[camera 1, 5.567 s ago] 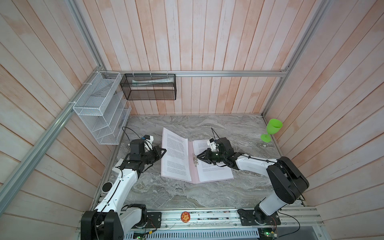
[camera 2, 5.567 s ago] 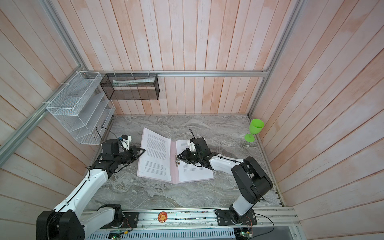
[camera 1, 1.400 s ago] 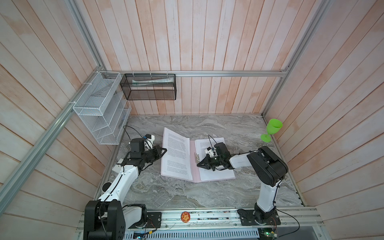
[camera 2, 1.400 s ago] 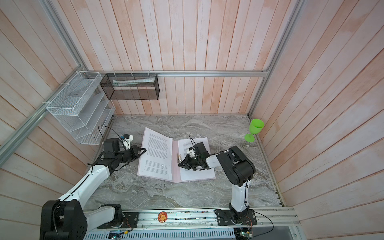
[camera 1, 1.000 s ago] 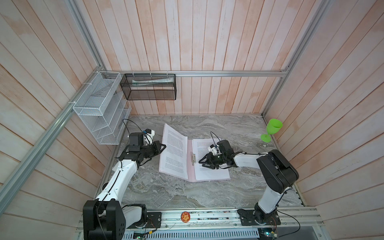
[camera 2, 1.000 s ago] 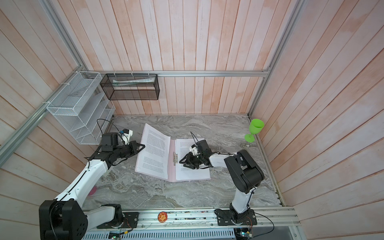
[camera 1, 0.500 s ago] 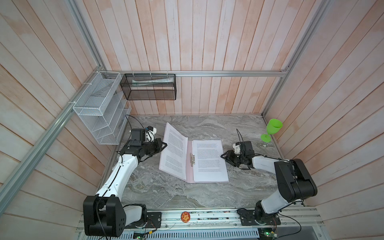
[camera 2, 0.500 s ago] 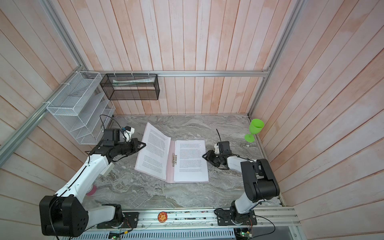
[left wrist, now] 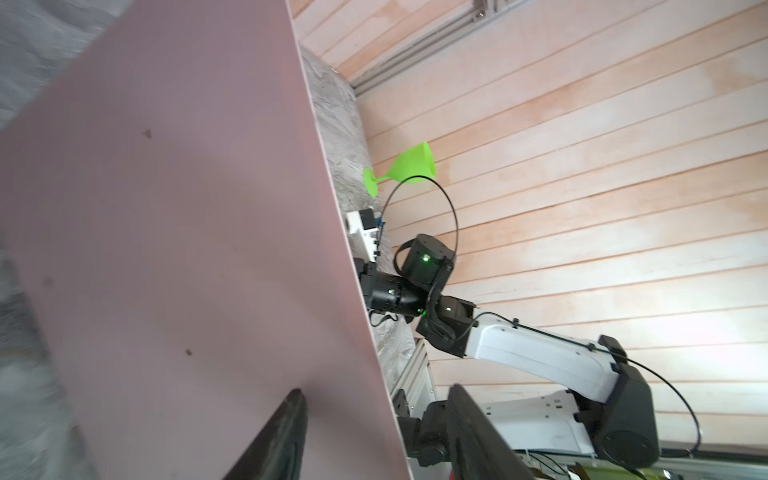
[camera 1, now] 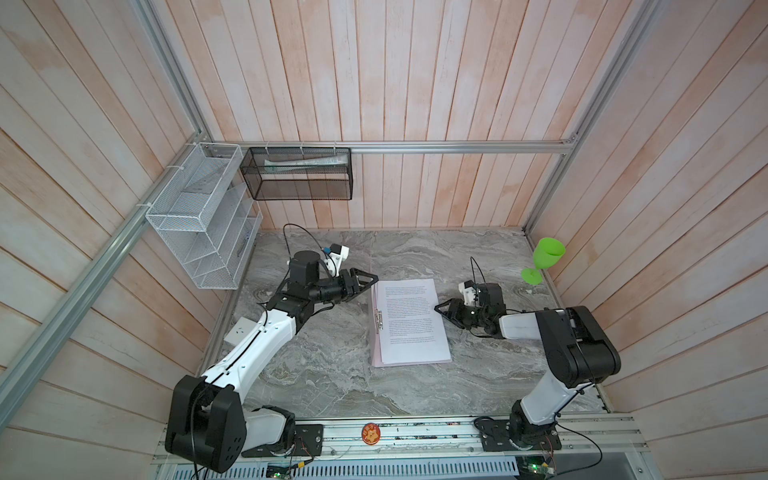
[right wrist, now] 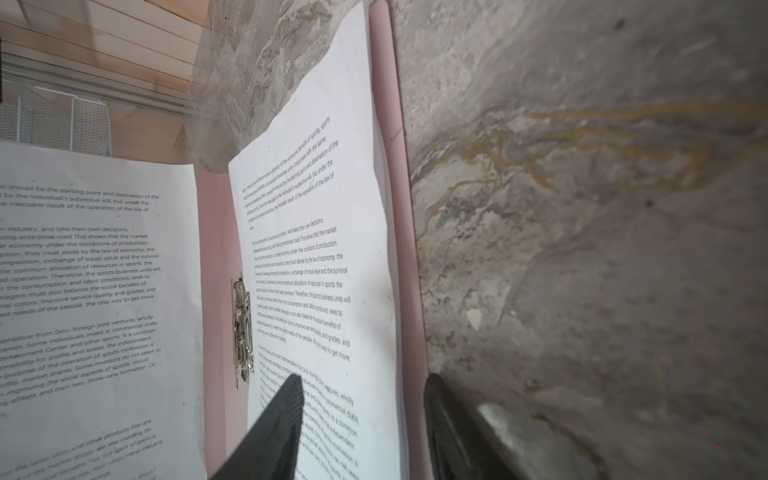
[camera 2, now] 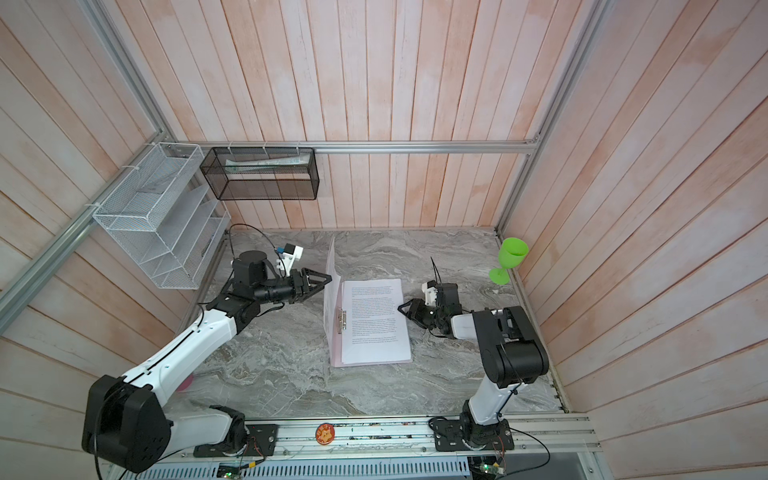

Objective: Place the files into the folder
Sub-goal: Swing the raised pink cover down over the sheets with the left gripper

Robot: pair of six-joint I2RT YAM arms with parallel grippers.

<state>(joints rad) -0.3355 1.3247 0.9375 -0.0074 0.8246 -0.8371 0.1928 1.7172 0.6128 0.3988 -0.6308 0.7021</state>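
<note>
Though thin, pink folder [left wrist: 166, 208] cover upright; flat printed white files [camera 1: 409, 320]; left tool [camera 1: 371, 281], right tool [right wrist: 363, 376] spread.

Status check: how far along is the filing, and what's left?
Done: the files lie in the folder, on its flat half beside the metal clip. In hand: its cover stands raised, the open left gripper astride its edge; the open right gripper is at the sheets' edge, holding nothing. Left: probably lowering the cover shut.

The pale pink folder [left wrist: 166, 208] lies open, one cover raised seemingly near upright, white printed files [camera 2: 374, 320] resting inside.
</note>
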